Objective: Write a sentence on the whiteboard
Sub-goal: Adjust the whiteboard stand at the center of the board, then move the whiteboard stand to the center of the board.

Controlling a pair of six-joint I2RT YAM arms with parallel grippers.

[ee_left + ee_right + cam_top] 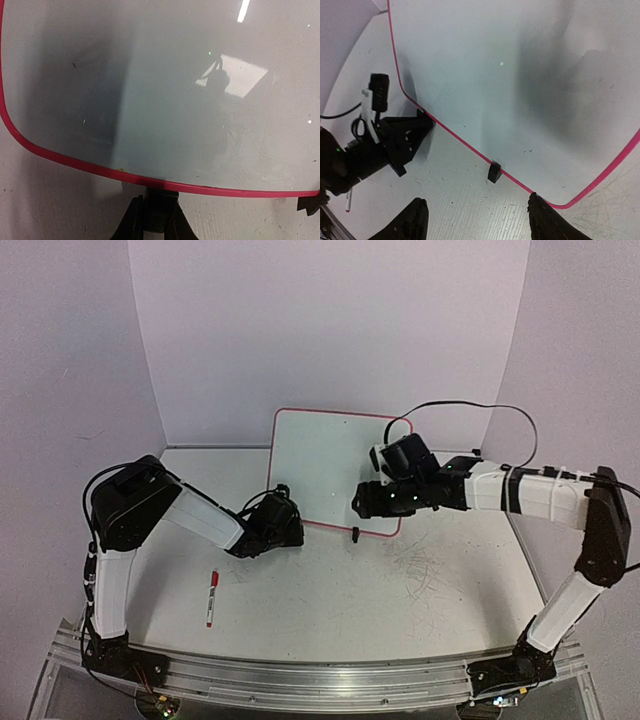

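The whiteboard (175, 100) is glossy and smooth, mirroring lights, while the table (420, 585) looks matt and scuffed.

A white worktop (380, 610) is enclosed on three sides by plain pale lavender-white panels: back wall (330, 320), left wall (70, 360), right wall (580, 340). Grey scuff marks (425, 570) are seen toward the worktop's right edge. An aluminium rail (330, 680) is fixed along its near edge. Even light is cast; only soft shadows are seen.

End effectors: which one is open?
The right end effector: fingers wide apart, empty, by a corner of the whiteboard. The left end effector is clamped on its near edge.
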